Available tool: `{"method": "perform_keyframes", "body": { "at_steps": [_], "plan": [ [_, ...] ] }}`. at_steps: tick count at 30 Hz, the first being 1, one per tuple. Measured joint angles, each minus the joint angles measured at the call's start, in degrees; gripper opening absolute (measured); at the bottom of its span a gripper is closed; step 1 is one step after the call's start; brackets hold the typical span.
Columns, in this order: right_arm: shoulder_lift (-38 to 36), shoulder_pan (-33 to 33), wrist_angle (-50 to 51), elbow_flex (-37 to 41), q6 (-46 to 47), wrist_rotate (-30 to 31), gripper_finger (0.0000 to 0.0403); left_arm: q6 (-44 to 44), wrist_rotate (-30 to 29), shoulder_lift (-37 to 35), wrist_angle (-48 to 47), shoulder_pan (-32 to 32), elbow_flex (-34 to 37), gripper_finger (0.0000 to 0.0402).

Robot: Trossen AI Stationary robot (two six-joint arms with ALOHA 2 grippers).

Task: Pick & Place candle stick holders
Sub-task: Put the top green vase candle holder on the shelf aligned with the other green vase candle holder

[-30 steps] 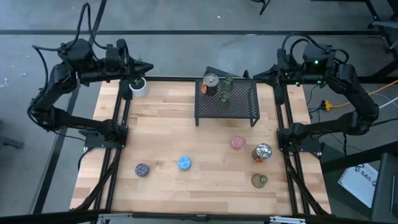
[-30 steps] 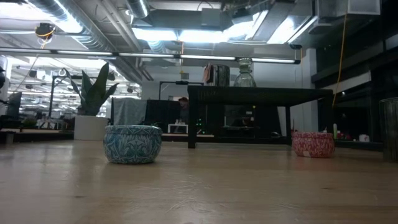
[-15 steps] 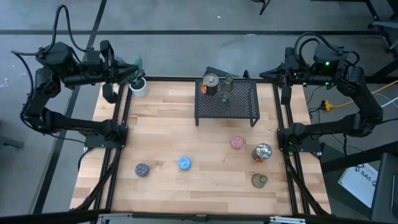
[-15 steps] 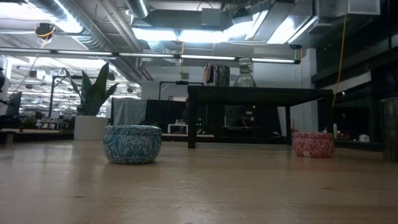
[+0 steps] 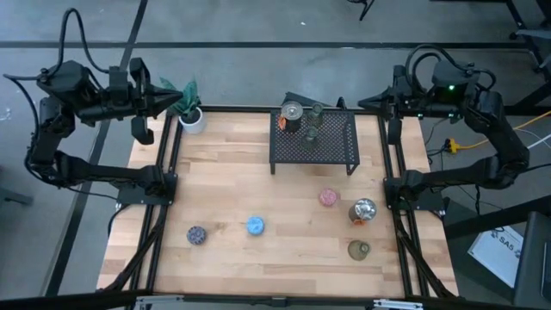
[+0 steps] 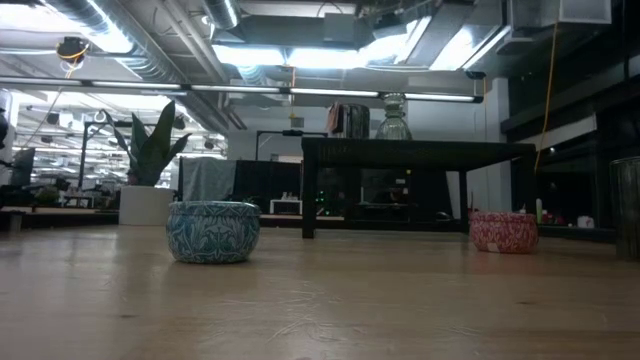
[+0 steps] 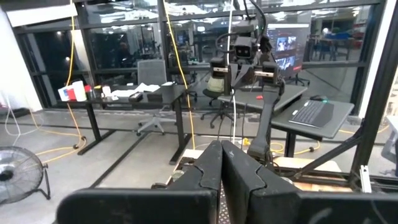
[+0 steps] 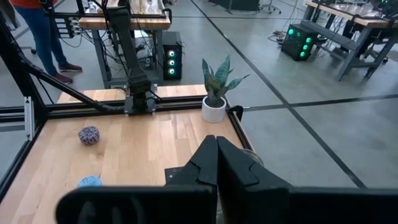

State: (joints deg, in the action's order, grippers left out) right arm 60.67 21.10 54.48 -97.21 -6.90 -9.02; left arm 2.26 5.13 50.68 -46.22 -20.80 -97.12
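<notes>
While both arms sit parked off the far corners, I take stock: left claw [image 5: 164,96] past the far left corner beside the potted plant [image 5: 189,112], right claw [image 5: 366,102] past the far right corner, and on each wrist view the two fingers are pressed together on nothing.

Five holders lie loose on the tabletop [image 5: 224,168]. The purple-speckled holder [image 5: 196,234] and the blue holder [image 5: 255,226] sit toward the near edge, left of centre. The pink holder [image 5: 328,197], the silvery holder [image 5: 363,210] and the olive-green holder [image 5: 358,250] cluster by the right edge. More already stand on the black mesh rack [image 5: 313,140] at the far edge.

I judge these small and light, but rigid and smooth; the green one, if glass, and the shiny silvery one could slip or chip. I would straddle each across its round wall, fingers on opposite sides, squeezing gently. The silvery one looks wider, so it needs a fuller opening.
</notes>
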Motion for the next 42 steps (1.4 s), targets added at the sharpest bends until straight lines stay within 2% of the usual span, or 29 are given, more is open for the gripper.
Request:
{"method": "perform_keyframes", "body": {
  "at_steps": [25, 42],
  "plan": [
    [0.9, 0.0, 1.1, 0.0, 3.4, 0.0, 0.0, 0.0, -0.5, 2.3, 0.1, 0.0, 0.0, 0.0005],
    [6.1, 0.0, 6.8, 0.0, 3.0, 0.4, 0.0, 0.0, -0.5, 16.2, 0.1, 0.0, 0.0, 0.002]
  ]
}}
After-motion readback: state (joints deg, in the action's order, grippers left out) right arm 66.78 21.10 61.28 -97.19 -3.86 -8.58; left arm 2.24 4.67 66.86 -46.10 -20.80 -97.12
